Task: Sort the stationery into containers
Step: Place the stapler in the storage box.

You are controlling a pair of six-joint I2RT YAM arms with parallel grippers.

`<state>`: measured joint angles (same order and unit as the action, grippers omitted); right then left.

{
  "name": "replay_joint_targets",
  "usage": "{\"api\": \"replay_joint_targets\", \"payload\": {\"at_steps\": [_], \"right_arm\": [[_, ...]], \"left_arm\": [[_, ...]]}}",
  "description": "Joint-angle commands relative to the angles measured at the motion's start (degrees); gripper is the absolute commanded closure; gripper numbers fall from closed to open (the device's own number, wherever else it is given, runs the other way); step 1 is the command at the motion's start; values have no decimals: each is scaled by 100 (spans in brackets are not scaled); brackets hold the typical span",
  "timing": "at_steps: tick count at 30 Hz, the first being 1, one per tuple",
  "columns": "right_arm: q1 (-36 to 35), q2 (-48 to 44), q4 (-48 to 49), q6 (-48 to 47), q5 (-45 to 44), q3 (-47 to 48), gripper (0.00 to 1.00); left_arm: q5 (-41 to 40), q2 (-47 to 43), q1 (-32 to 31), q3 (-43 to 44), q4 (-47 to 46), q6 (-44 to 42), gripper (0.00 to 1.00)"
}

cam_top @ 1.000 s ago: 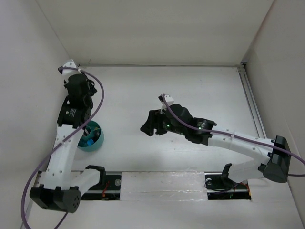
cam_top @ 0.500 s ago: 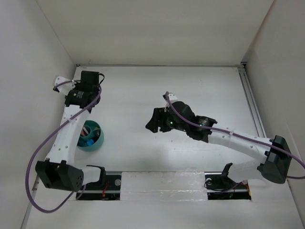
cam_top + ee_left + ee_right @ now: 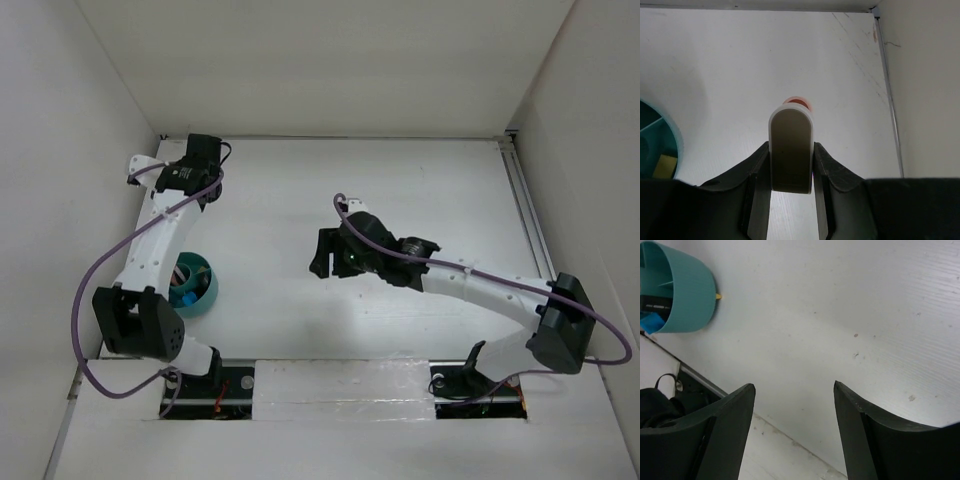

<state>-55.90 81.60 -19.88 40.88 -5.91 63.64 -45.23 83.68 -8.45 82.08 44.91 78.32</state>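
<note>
Cup (image 3: pixel 209 292), round teal plastic with inner dividers, stands at left beside the left arm (image 3: pixel 150 260), left gripper (image 3: pixel 792 156) beyond it near the far corner pinching a white marker-like object (image 3: pixel 791 132) over matte white table (image 3: pixel 420 180), right gripper (image 3: pixel 792 387) mid-table with dark jaws spread, metal rail (image 3: pixel 528 210) along right edge.
</note>
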Motion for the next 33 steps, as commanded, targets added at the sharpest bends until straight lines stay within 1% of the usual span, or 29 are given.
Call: {"api": "replay_joint_targets", "payload": {"at_steps": [1,2,4,5,6,7,9,11,12,15,19,21,26,28,33], "right_arm": [[61,83,-490,86,-595,561,30],[62,84,-552,86,-656,614,31],[122,137,-709,148,-779,720,31],[184,189,-710,148,-780,833,31],[185,250,-789,200,-780,887,31],[263,251,-842,201,-780,940,31],[316,434,-903,201,-710,1106,31],[316,558,-1044,201,-710,1221,31],[316,680,-1114,201,-710,1334,31],[316,769,-1307,201,-762,1406,32],[316,936,-1431,201,-868,1581,32],[316,1076,-1536,201,-868,1677,32],[316,1332,-1677,201,-815,2091,32],[316,1393,-1738,201,-815,2152,34],[316,1446,-1739,201,-815,2205,34]], "left_arm": [[-372,341,54,351,297,464,100],[-372,464,54,430,534,882,100],[-258,823,54,702,965,1429,100],[-258,947,54,834,1437,1684,100],[-258,1070,54,983,1738,2313,100],[-188,1289,54,1124,1985,2458,100],[-188,1352,141,1213,1987,2520,100],[128,1353,386,1066,1830,2513,100],[224,1274,492,942,1411,2356,100],[366,1107,827,547,942,2117,100],[287,984,1152,484,1028,2169,100],[435,827,1353,327,1029,2170,100],[437,290,1416,-385,748,2372,100],[384,167,1416,-439,826,2643,100],[445,105,1416,-605,949,2722,100]]}}
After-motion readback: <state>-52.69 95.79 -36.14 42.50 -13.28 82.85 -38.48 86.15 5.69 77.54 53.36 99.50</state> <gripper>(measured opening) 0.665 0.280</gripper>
